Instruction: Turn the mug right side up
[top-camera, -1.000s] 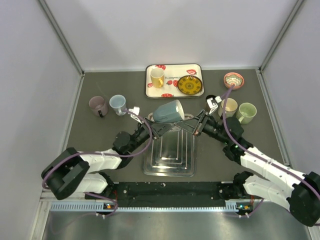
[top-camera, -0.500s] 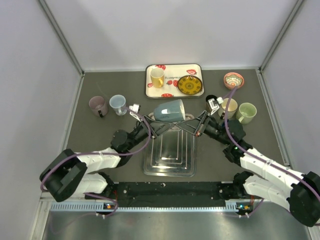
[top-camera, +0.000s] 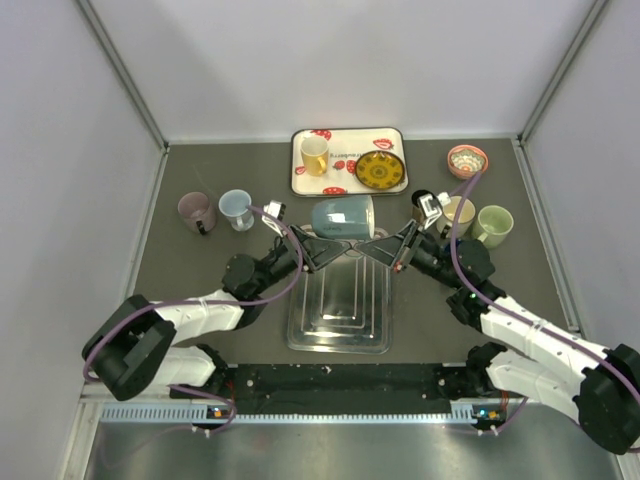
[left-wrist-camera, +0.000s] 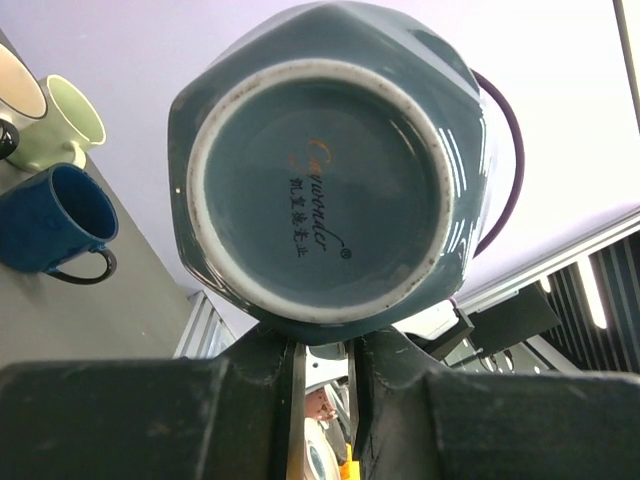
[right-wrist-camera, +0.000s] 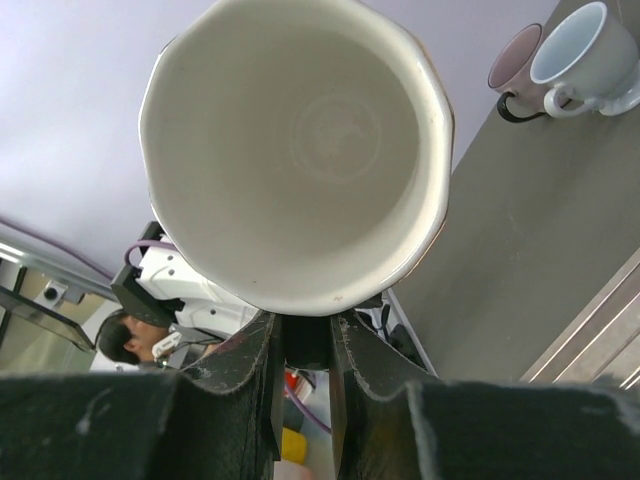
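Mug (top-camera: 341, 217) hangs sideways over the clear tray (top-camera: 340, 312), mid-flip I reckon, right gripper (right-wrist-camera: 307, 345) clamped under its rim. Left gripper (left-wrist-camera: 322, 360) fingers sit close together under the base, probably to take it; actual grip I cannot tell

The dark table (top-camera: 180, 270) carries 2 trays (top-camera: 340, 160), several mugs (top-camera: 197, 211) and a bowl (top-camera: 467, 159).

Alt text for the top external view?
A teal mug is held on its side between the left gripper and right gripper, near the far end of a clear tray. Other cups and a patterned tray sit on the table.
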